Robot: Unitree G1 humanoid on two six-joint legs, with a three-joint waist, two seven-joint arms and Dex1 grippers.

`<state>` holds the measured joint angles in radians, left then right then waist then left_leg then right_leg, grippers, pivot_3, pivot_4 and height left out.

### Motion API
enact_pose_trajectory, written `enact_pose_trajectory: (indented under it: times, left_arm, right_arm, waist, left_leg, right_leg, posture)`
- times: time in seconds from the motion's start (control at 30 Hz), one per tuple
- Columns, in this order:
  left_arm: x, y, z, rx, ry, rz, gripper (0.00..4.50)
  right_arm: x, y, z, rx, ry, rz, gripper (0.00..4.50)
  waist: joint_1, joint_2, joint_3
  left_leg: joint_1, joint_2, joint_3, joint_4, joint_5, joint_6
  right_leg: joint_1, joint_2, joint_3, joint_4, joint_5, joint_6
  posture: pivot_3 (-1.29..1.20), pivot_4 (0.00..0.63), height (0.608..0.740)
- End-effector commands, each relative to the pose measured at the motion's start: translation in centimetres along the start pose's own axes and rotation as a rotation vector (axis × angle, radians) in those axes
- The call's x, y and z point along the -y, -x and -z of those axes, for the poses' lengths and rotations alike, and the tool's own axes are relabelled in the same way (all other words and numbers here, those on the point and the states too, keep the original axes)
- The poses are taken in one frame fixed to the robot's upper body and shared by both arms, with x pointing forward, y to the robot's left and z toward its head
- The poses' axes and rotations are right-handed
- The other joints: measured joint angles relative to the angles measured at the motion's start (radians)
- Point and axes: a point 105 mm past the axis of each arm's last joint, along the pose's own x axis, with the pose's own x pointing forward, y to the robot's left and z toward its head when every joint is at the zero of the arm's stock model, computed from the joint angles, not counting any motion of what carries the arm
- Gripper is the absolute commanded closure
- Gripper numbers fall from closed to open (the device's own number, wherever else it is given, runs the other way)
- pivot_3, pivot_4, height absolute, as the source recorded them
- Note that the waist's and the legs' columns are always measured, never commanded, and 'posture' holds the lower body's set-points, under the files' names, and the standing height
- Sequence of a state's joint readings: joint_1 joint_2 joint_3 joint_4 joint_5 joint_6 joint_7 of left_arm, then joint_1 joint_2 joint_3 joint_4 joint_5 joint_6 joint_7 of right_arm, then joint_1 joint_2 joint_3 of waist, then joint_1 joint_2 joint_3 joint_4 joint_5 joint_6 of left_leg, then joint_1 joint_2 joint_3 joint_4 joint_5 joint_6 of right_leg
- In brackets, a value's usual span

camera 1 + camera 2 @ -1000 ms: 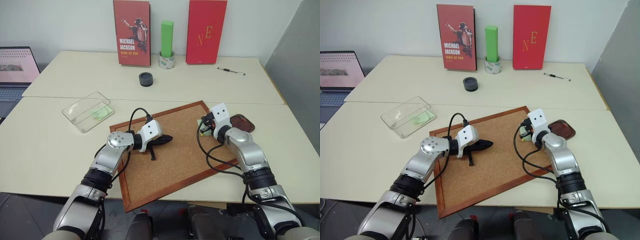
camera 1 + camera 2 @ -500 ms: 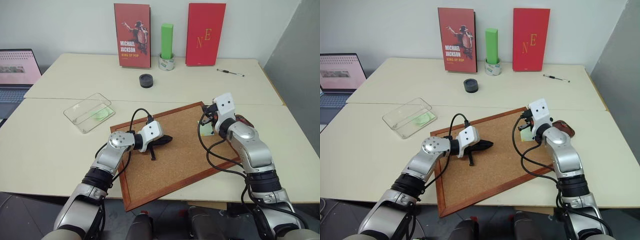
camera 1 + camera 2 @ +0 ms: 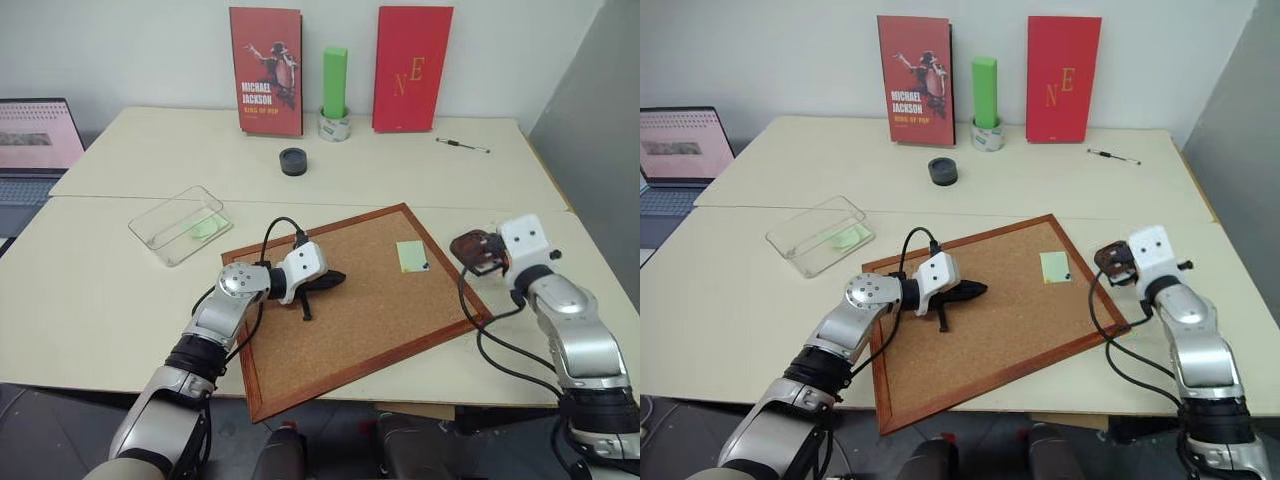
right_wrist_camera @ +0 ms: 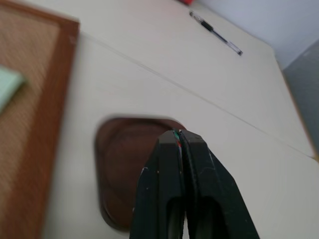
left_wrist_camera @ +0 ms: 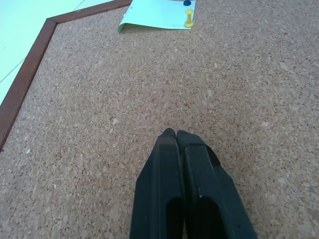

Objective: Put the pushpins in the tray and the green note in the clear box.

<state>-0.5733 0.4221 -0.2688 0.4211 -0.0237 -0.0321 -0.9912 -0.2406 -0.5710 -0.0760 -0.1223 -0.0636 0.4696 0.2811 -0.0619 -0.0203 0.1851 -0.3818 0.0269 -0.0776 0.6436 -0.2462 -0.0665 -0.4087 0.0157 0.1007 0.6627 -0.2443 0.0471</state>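
Note:
The pale green note [image 3: 411, 256] lies on the corkboard near its right corner. Two pushpins stand at the note's edge, one blue [image 5: 187, 2] and one yellow [image 5: 189, 22]. The dark red-brown tray [image 4: 124, 169] sits on the table just right of the board. My right gripper [image 4: 178, 134] hovers over the tray, shut, with a tiny red-green speck of a pushpin pinched at its tips. My left gripper [image 3: 338, 276] rests shut and empty over the middle of the board. The clear box [image 3: 180, 224] stands at the left with a pale green piece inside.
The wood-framed corkboard [image 3: 300, 340] fills the near middle of the table. A black puck [image 3: 293, 160], a green block [image 3: 334, 82] in a tape roll, two red books and a pen [image 3: 462, 144] sit at the back. A laptop [image 3: 35, 135] is at the far left.
My right gripper has left the green note and swung right, off the corkboard, to above the tray. The note now lies uncovered. My left arm has stayed put.

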Motion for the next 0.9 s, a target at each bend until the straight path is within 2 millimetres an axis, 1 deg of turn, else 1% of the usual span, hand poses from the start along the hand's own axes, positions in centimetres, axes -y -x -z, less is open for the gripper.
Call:
enact_pose_trajectory:
  times: [0.03, 0.2, 0.33, 0.43, 0.47, 0.5, 0.53, 0.67, 0.73, 0.83, 0.9]
  left_arm:
    - [0.8, -0.3, 1.8, -0.069, 0.017, 0.025, 4.4]
    - [0.5, -0.1, 1.9, -0.072, 0.013, 0.02, 4.4]
    - [0.5, -0.1, 1.9, -0.074, 0.012, 0.016, 4.4]
    - [0.4, 0.0, 2.0, -0.074, 0.013, 0.012, 4.4]
    - [0.4, 0.0, 2.0, -0.074, 0.013, 0.01, 4.4]
    - [0.4, 0.0, 2.0, -0.075, 0.014, 0.008, 4.4]
    - [0.4, 0.0, 2.0, -0.075, 0.015, 0.007, 4.4]
    - [0.3, 0.1, 2.1, -0.075, 0.016, 0.002, 4.4]
    - [0.3, 0.1, 2.1, -0.076, 0.016, 0.001, 4.4]
    - [0.3, 0.1, 2.1, -0.076, 0.014, 0.001, 4.4]
    - [0.3, 0.1, 2.1, -0.076, 0.013, 0.001, 4.4]
  right_arm:
    - [-0.2, -0.4, -1.0, 0.062, 0.047, -0.003, 4.45]
    - [-1.3, -1.3, -1.2, 0.078, 0.044, -0.044, 4.45]
    - [-2.1, -2.0, -0.9, 0.065, 0.047, -0.073, 4.45]
    - [-1.9, -2.2, -1.1, 0.071, 0.028, -0.058, 3.87]
    - [-1.8, -2.2, -1.1, 0.069, 0.027, -0.055, 3.8]
    - [-1.8, -2.2, -1.1, 0.066, 0.028, -0.054, 3.53]
    - [-1.7, -2.2, -1.0, 0.063, 0.03, -0.051, 3.38]
    - [-1.3, -2.1, -1.4, 0.071, 0.038, -0.032, 2.55]
    - [-1.2, -1.8, -2.0, 0.091, 0.038, -0.028, 2.21]
    - [-1.2, -0.9, -3.8, 0.159, -0.008, -0.035, 1.58]
    - [-2.0, -0.2, -4.6, 0.195, -0.08, -0.082, 1.12]
  waist:
    - [-0.001, 0.0, 0.0]
    - [-0.002, 0.0, 0.0]
    - [-0.001, 0.0, 0.0]
    - [-0.001, 0.0, 0.0]
    - [-0.001, 0.0, 0.0]
    - [-0.001, 0.0, 0.0]
    - [-0.001, 0.0, 0.0]
    - [-0.001, 0.0, 0.0]
    - [-0.001, 0.0, 0.0]
    - [-0.001, 0.0, 0.0]
    - [-0.001, 0.0, 0.0]
  left_leg:
    - [0.0, 0.0, 0.0, 0.0, 0.0, 0.0]
    - [0.0, 0.0, 0.0, 0.001, 0.001, 0.001]
    - [0.0, 0.0, 0.0, 0.001, 0.001, 0.001]
    - [0.0, 0.0, 0.0, 0.0, 0.001, 0.001]
    - [0.0, 0.0, 0.0, 0.0, 0.001, 0.001]
    - [0.0, 0.0, 0.0, 0.0, 0.001, 0.001]
    - [0.0, 0.0, 0.0, 0.0, 0.001, 0.001]
    - [0.0, 0.0, 0.0, 0.0, 0.001, 0.001]
    - [0.0, 0.0, 0.0, 0.0, 0.001, 0.001]
    - [0.0, 0.0, 0.0, 0.0, 0.001, 0.001]
    - [0.0, 0.0, -0.001, 0.0, 0.001, 0.001]
  right_leg:
    - [0.0, 0.0, 0.0, 0.0, 0.0, 0.0]
    - [0.001, 0.0, 0.001, 0.0, 0.0, -0.001]
    - [0.001, 0.0, 0.001, 0.0, 0.001, 0.002]
    - [0.001, 0.0, 0.0, 0.0, 0.001, 0.002]
    - [0.001, 0.0, 0.0, 0.0, 0.001, 0.002]
    - [0.001, 0.0, 0.0, 0.0, 0.001, 0.002]
    - [0.001, 0.0, 0.0, 0.0, 0.001, 0.002]
    - [0.001, 0.0, 0.0, 0.0, 0.001, 0.002]
    - [0.001, 0.0, 0.0, 0.0, 0.0, 0.001]
    - [0.001, 0.0, 0.0, 0.0, 0.0, 0.001]
    - [0.001, 0.0, 0.0, 0.0, 0.0, 0.001]
  posture:
    - [0.0, 0.15, 0.74]
    - [0.0, 0.15, 0.74]
    - [0.0, 0.15, 0.74]
    - [0.0, 0.15, 0.74]
    - [0.0, 0.15, 0.74]
    - [0.0, 0.15, 0.74]
    - [0.0, 0.15, 0.74]
    - [0.0, 0.15, 0.74]
    - [0.0, 0.15, 0.74]
    - [0.0, 0.15, 0.74]
    - [0.0, 0.15, 0.74]
